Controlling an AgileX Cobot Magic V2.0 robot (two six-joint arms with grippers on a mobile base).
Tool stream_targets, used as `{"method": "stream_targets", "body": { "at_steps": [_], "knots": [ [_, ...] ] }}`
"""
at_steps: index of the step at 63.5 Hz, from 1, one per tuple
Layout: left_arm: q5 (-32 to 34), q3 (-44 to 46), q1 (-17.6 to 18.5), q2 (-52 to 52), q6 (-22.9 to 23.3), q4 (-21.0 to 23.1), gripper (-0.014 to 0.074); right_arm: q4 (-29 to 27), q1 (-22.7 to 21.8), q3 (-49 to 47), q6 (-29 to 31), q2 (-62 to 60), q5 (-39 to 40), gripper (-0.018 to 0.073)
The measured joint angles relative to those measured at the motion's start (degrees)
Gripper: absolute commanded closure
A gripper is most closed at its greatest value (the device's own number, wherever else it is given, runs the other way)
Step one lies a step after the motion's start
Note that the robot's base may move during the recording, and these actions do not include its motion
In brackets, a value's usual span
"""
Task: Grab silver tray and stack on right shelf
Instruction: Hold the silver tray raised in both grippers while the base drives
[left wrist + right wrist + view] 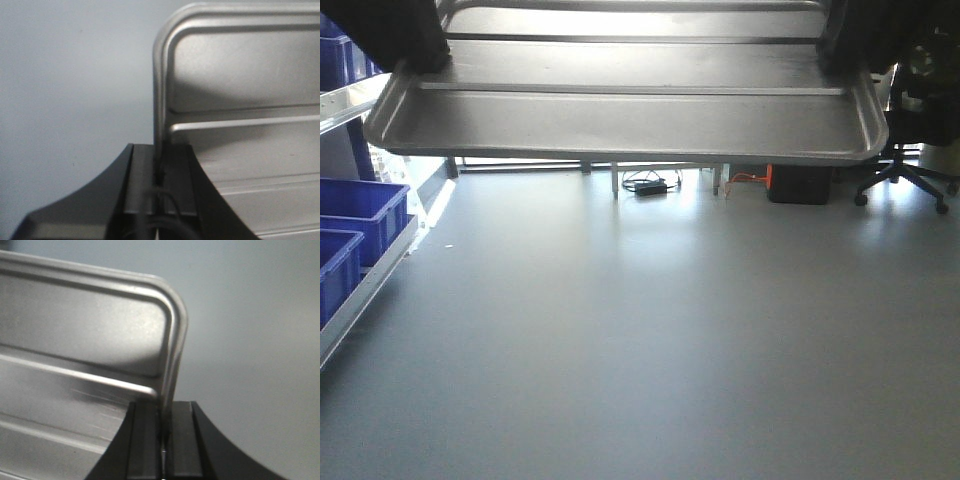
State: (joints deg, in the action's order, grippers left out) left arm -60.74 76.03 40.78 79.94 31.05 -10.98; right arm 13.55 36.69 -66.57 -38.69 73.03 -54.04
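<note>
Silver tray [620, 120] held level above the floor [640, 350], base ridges showing. Left claw [161, 156] and right claw [164, 409] each clamp a short-end rim. Blue bins [360, 205] on left rack [380, 265], contents unseen.

From my seat this reads as a lab or light industrial workroom, not a home: a wide bare grey floor [640, 350], with blue plastic storage bins [360, 205] sitting on a metal rack [370, 288] along the left. Far across I see a castored office chair [910, 170], a black box [798, 185] with an orange cable [745, 178], and a power lead [650, 186] lying loose.
</note>
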Motion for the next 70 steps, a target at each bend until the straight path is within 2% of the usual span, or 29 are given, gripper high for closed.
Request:
{"method": "stream_targets", "body": {
  "at_steps": [70],
  "knots": [
    [0.0,0.0,0.0,0.0,0.0,0.2,0.0689,0.0,0.0,0.0,0.0,0.0,-0.1,0.0503]
  ]
}}
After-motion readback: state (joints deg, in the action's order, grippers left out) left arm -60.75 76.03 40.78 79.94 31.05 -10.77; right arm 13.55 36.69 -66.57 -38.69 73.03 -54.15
